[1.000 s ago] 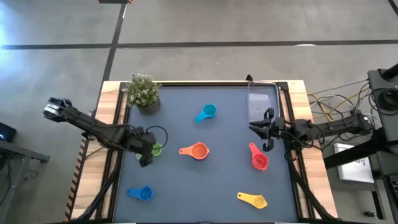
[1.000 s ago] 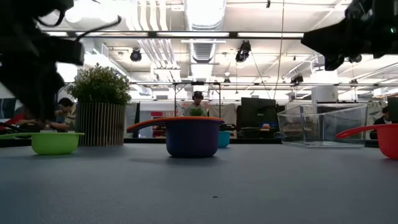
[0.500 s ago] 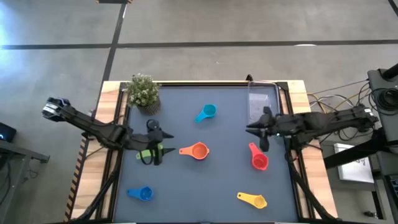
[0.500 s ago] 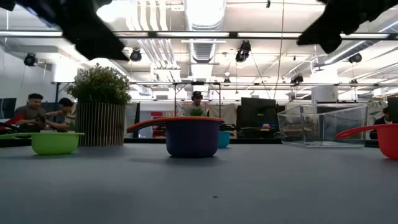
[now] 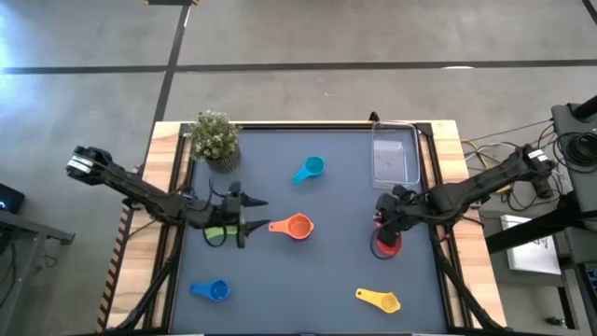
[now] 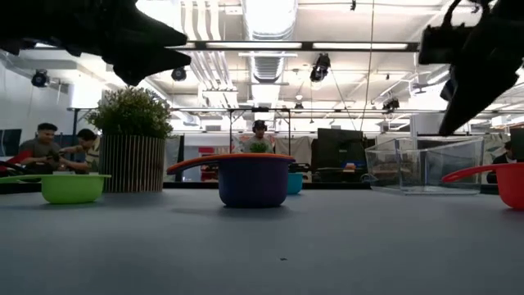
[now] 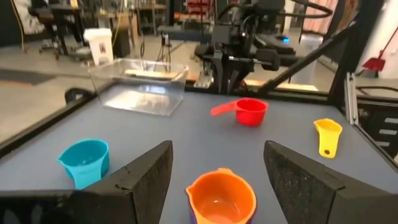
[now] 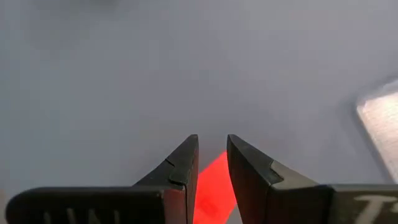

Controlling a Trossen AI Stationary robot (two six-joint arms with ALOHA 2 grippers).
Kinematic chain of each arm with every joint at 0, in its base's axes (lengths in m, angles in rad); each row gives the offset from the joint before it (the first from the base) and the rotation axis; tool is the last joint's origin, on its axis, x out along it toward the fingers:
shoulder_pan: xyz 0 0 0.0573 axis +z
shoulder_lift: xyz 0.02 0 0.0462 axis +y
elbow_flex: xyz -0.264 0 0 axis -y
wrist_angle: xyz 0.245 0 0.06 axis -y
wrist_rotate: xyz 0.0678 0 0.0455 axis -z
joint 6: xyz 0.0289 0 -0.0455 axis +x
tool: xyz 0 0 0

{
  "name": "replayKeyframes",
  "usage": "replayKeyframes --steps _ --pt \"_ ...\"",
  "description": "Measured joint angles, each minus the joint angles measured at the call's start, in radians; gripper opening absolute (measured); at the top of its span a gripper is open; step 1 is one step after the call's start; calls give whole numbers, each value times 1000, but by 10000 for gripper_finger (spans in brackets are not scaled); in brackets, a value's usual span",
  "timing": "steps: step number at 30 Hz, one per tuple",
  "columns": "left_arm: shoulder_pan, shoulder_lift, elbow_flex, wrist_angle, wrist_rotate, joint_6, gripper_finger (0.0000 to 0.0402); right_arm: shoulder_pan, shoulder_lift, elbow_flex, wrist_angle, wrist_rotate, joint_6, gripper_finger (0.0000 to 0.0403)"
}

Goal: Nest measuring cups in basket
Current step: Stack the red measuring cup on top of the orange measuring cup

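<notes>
My left gripper (image 5: 256, 213) hangs open and level over the table's left half. It points at the orange cup (image 5: 297, 227), which sits in a purple cup (image 6: 254, 182). The green cup (image 5: 219, 233) lies under that arm. My right gripper (image 5: 384, 222) tips down over the red cup (image 5: 388, 245); its fingertips (image 8: 211, 138) stand narrowly apart above the red handle (image 8: 214, 180). The light blue cup (image 5: 311, 169), blue cup (image 5: 215, 290) and yellow cup (image 5: 380, 300) rest on the mat. The clear basket (image 5: 395, 154) stands at the far right.
A potted plant (image 5: 216, 138) stands at the table's far left corner. People sit in the room beyond the table (image 6: 49, 147). Bare grey mat lies in the middle of the near half (image 5: 298, 280).
My left gripper has swung up from pointing down by the green cup to level, pointing toward the orange cup. My right gripper has moved from beside the basket toward the near edge and tipped down over the red cup. No cup has moved.
</notes>
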Motion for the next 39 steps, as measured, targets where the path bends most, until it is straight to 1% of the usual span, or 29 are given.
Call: replayKeyframes --steps 3,6,12,20,25,29,35,39 --pt "3 5 -23 70 -2 40 235 29 -20 3 -44 -29 59 73" --pt "10 7 -29 97 -9 77 235 63 -43 25 -66 -58 105 73" --pt "17 5 -29 132 -9 146 235 143 -38 74 -113 -58 170 73" --pt "17 9 -14 133 10 160 235 215 12 81 -234 -51 333 73" --pt "17 17 -14 130 10 130 235 214 41 80 -289 -52 350 78" --pt "17 24 -14 131 11 106 235 214 40 78 -287 -50 322 106" --pt "17 43 -14 132 10 98 235 214 40 75 -308 -24 322 172" --pt "17 53 -14 141 6 99 235 214 40 59 -306 -23 333 204"
